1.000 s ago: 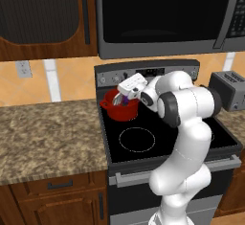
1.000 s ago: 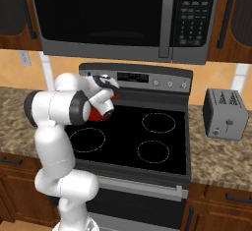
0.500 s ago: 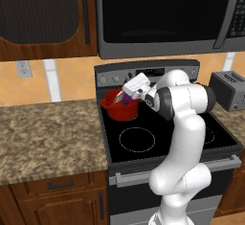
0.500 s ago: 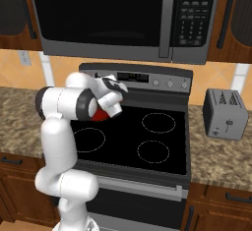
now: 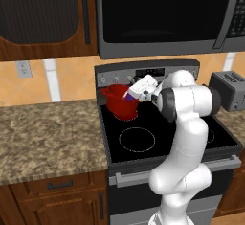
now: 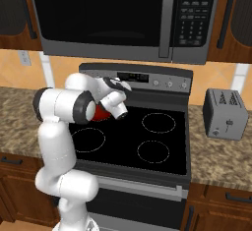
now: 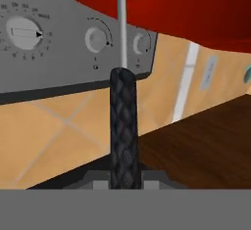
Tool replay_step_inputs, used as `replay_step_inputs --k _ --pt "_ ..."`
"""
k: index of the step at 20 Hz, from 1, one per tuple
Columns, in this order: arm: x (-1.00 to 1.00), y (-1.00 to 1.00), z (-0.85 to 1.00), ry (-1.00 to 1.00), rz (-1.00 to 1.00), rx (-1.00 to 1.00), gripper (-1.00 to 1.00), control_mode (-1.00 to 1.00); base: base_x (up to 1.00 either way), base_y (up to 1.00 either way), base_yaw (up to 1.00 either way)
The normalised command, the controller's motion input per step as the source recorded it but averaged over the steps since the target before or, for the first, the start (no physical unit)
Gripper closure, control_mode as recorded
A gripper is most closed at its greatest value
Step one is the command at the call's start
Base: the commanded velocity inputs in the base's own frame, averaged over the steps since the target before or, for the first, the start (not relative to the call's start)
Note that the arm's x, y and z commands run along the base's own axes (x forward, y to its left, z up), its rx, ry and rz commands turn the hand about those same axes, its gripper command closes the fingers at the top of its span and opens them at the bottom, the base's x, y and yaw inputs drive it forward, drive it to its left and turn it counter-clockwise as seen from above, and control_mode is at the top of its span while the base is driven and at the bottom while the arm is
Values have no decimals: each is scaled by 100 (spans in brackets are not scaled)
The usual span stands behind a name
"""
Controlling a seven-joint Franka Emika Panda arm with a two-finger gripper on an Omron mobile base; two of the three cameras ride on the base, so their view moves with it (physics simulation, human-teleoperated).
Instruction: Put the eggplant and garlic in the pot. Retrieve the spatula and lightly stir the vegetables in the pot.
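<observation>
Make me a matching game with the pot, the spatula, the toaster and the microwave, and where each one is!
Things:
1. pot
2. spatula
3. toaster
4. microwave

Places:
A. on the counter to the right of the stove
B. held by its black handle in the gripper, whose jaws are shut on it
C. on the stove's back left burner
D. up on the wall above the stove

Right pairs: 1-C, 2-B, 3-A, 4-D
</observation>
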Motion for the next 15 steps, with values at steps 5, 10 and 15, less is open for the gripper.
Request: replay_step_inputs --k 5,10,15 --pt "-31 24 39 31 -8 -10 100 -100 0 0 0" --pt "-2 17 56 21 -6 -8 100 -100 0 0 0" --pt "1 0 42 8 -7 -6 100 -100 0 0 0"
